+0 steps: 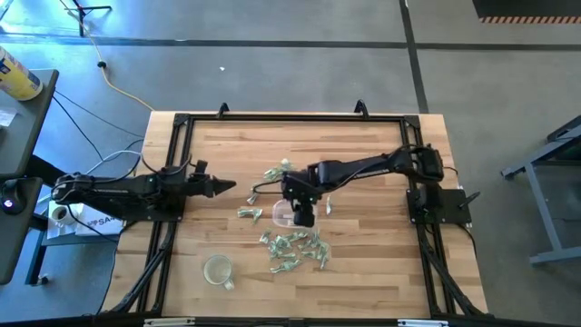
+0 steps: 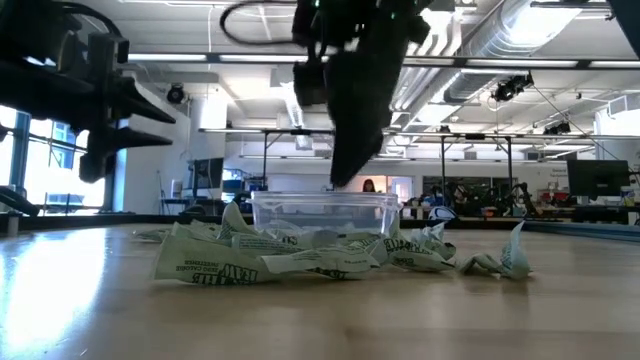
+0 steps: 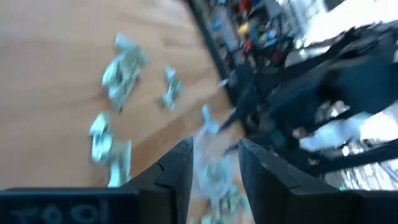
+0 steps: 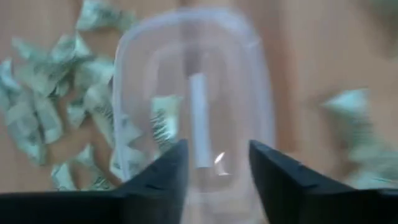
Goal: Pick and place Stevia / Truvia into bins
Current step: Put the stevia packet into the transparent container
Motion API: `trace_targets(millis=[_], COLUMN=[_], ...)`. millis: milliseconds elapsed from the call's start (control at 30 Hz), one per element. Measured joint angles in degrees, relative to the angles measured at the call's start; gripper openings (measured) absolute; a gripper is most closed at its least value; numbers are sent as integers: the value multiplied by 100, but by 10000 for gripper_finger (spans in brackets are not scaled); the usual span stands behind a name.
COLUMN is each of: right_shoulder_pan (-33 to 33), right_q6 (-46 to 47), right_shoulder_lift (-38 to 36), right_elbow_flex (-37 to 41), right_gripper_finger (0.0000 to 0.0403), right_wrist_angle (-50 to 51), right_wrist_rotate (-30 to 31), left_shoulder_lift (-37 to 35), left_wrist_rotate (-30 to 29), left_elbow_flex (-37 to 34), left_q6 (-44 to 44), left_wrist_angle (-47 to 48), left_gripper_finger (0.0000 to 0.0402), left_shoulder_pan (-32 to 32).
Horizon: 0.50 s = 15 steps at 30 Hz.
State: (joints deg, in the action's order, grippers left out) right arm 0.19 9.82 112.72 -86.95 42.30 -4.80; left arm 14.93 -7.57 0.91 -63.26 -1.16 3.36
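Observation:
Green-and-white Stevia sachets (image 1: 295, 250) lie in a loose heap on the wood near the table's near edge, with a few more toward the far side (image 1: 272, 173) and to the left (image 1: 250, 213). The clear tub (image 1: 284, 214) stands on the table among them. In the right wrist view the tub (image 4: 193, 81) has a pale sachet (image 4: 199, 118) and a green-printed one (image 4: 163, 123) in it. My right gripper (image 4: 214, 168) hovers open just above the tub, fingers pointing down, also seen in the low view (image 2: 355, 140). My left gripper (image 1: 222, 188) waits open, level, to the tub's left.
A round clear cup with a pale rim (image 1: 218, 270) stands near the table's near-left part. A lone sachet (image 1: 329, 207) lies right of the tub. A black frame (image 1: 182, 123) borders the table. Bare wood shows along the far side (image 1: 300, 136).

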Motion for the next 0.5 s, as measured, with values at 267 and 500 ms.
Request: trace_targets(millis=[267,500], right_shoulder_pan=[45,8], right_q6=[65,-112], right_shoulder_lift=[-767,-1074], right_elbow_flex=[-276,-74], right_gripper_finger=[279,282], right_wrist_angle=[1192,1769], right_wrist_rotate=[1965,2641], left_shoulder_lift=[1191,2789], left_wrist_rotate=[-115,-503], left_elbow_flex=[450,1495], left_q6=[524,1375], left_wrist_angle=[9,752], left_gripper_finger=[256,258], left_shoulder_pan=[0,0])
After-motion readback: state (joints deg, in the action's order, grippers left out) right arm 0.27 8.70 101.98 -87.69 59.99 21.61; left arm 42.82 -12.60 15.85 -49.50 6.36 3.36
